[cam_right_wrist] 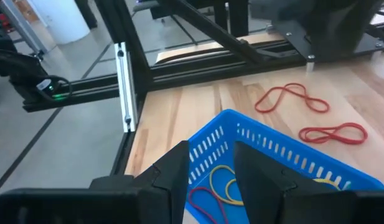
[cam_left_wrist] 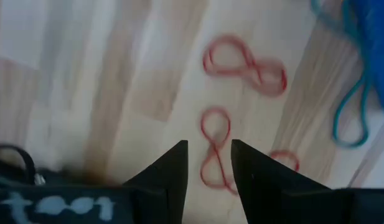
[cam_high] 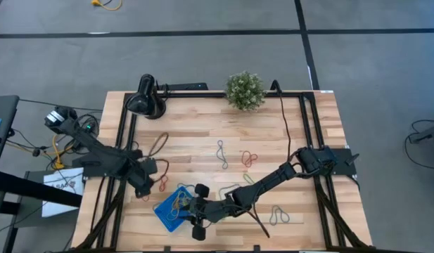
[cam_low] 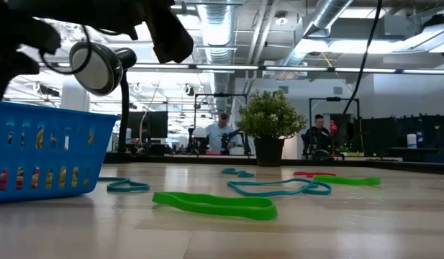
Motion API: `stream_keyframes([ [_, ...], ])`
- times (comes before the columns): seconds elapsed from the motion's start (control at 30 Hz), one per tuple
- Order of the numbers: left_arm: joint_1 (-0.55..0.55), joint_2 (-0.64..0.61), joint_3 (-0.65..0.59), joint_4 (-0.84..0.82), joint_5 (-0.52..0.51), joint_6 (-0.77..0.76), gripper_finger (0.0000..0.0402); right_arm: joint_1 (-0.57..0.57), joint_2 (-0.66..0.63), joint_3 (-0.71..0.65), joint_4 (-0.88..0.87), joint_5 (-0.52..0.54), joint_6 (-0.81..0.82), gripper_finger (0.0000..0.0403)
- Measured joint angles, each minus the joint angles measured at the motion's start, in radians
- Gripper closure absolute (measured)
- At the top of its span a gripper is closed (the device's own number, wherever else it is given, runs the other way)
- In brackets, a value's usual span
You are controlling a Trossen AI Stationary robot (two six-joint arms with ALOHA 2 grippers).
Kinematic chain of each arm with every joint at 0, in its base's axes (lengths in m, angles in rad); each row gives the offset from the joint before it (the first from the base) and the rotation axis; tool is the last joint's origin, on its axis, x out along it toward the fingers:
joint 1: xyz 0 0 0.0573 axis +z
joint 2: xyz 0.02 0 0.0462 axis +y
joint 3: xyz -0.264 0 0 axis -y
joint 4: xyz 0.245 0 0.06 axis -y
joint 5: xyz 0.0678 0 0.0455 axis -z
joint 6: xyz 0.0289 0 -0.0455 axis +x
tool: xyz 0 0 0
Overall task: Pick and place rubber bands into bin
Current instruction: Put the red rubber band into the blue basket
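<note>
The blue bin (cam_high: 165, 211) stands near the table's near edge, left of centre, and holds red and yellow rubber bands (cam_right_wrist: 218, 186). My right gripper (cam_right_wrist: 211, 146) hovers open over the bin's rim, with nothing between its fingers. My left gripper (cam_left_wrist: 209, 144) points down, open, above a red figure-eight rubber band (cam_left_wrist: 213, 134) lying flat on the wood just left of the bin. A second red band (cam_left_wrist: 244, 62) and a teal band (cam_left_wrist: 350, 118) lie close by. More bands lie toward the middle of the table, grey-blue (cam_high: 221, 153), red and green (cam_high: 250, 160), and grey (cam_high: 278, 214).
A black round lamp (cam_high: 146, 98) and a small potted plant (cam_high: 245, 90) stand at the far edge. Black frame rails (cam_high: 118, 140) run along both sides of the table. The low view shows a green band (cam_low: 214, 203) near the camera and people in the room behind.
</note>
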Motion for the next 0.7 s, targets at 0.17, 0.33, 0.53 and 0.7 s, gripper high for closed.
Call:
stream_keyframes([
  [0.17,-0.054,0.098,0.000,0.036,0.006,-0.055,0.0290,-0.004,0.000,0.000,0.002,0.001,0.000,0.0284],
  [0.33,-0.102,0.201,0.000,0.140,0.003,-0.052,0.0290,-0.002,0.000,0.000,0.002,-0.008,0.000,0.0284],
  [0.53,-0.122,0.291,0.000,0.014,-0.012,0.002,0.0290,-0.002,0.000,0.000,0.003,-0.018,0.000,0.0284],
  [0.7,-0.125,0.289,0.000,-0.011,-0.020,0.115,0.0290,-0.003,0.000,0.000,0.002,-0.019,0.000,0.0284],
])
